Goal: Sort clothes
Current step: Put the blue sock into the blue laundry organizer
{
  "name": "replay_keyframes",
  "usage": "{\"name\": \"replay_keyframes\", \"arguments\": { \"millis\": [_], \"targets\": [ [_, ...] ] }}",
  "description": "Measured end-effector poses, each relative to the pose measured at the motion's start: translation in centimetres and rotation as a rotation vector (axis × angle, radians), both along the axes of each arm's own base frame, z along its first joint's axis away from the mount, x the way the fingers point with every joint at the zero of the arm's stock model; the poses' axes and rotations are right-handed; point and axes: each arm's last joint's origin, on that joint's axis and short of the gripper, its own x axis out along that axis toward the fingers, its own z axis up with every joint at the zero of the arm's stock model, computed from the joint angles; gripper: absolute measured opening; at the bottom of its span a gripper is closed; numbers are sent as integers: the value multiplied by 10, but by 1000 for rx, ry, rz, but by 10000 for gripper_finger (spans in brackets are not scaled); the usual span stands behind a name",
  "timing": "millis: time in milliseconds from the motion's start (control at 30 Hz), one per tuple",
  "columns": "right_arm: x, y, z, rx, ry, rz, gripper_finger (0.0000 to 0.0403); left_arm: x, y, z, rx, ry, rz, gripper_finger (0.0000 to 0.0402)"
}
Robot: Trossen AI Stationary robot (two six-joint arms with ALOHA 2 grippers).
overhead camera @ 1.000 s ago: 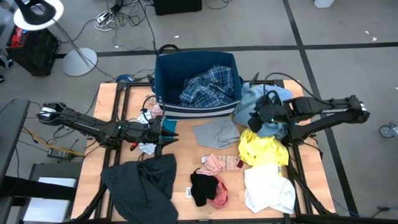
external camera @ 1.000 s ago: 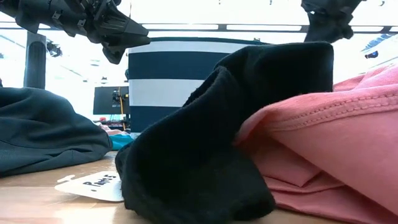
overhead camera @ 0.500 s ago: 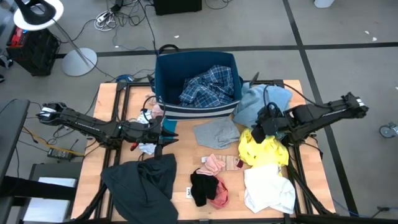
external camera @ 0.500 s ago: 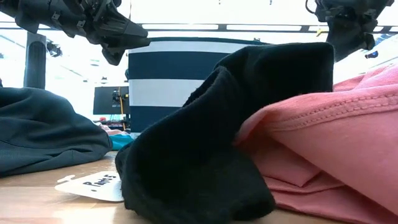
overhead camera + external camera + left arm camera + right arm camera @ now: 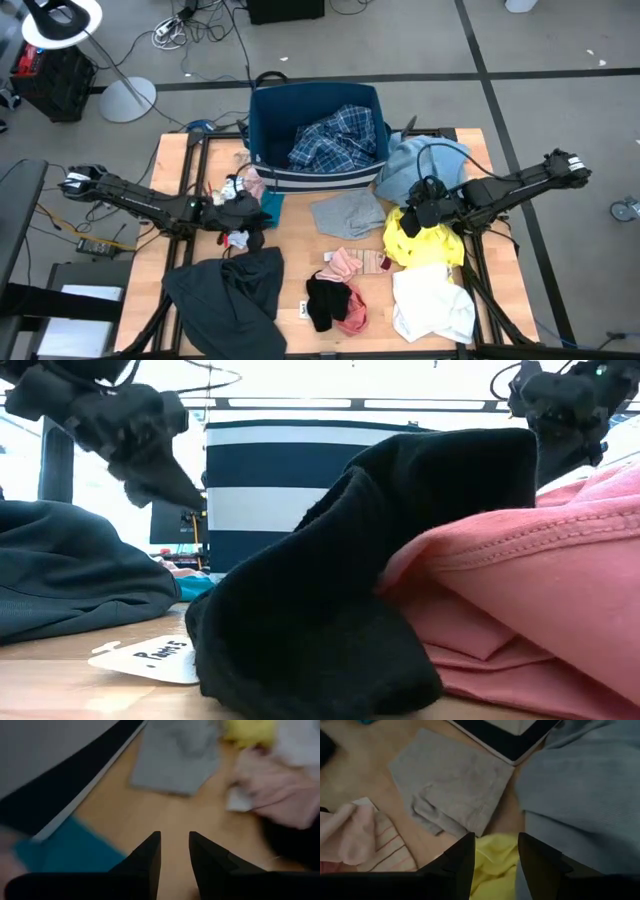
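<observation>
Centrally, soft garments lie spread over the pale wooden table (image 5: 180, 160):
- blue plaid shirt (image 5: 335, 135), bunched inside the navy rectangular fabric bin with white stripes (image 5: 262, 125) at the table's far edge;
- light blue garment (image 5: 405, 160), just beside the bin on the right arm's side;
- flat grey cloth (image 5: 345, 213), in front of the bin;
- crumpled yellow garment (image 5: 420, 243), touching the light blue one;
- white garment (image 5: 432, 300), nearer the front edge;
- pale pink striped piece (image 5: 345, 263), mid-table;
- black garment (image 5: 322, 300) lying against a coral pink one (image 5: 355, 312), both filling most of the low view;
- large dark grey-green garment (image 5: 225, 295), front corner on the left arm's side;
- teal cloth (image 5: 272, 205) and small white and pink pieces (image 5: 240, 185), beside the bin.

Left gripper (image 5: 174, 845): over bare wood near the teal cloth, fingers a narrow gap apart, nothing between them.
Right gripper (image 5: 496, 847): over the yellow garment's edge, fingers parted, holding nothing.

Room: grey floor (image 5: 420, 40) with dark seams, cables, a white round lamp base (image 5: 128, 98).

Obscured: a white paper tag (image 5: 150, 658) carries print too small to read; the left wrist view is blurred; the dark grey-green garment is cut off at the front edge.
</observation>
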Motion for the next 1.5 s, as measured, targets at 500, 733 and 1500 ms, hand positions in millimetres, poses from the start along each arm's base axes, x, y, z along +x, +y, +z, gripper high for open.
{"name": "replay_keyframes", "arguments": {
  "millis": [500,733,1500],
  "targets": [
    [13,4,-17,4,-139,48,151,15,8,-48,119,307,5,106],
    [21,6,-9,-21,-225,121,151,30,12,-74,95,373,12,104],
    [24,7,-6,-35,-255,159,151,83,-10,91,205,212,-52,1]
  ]
}}
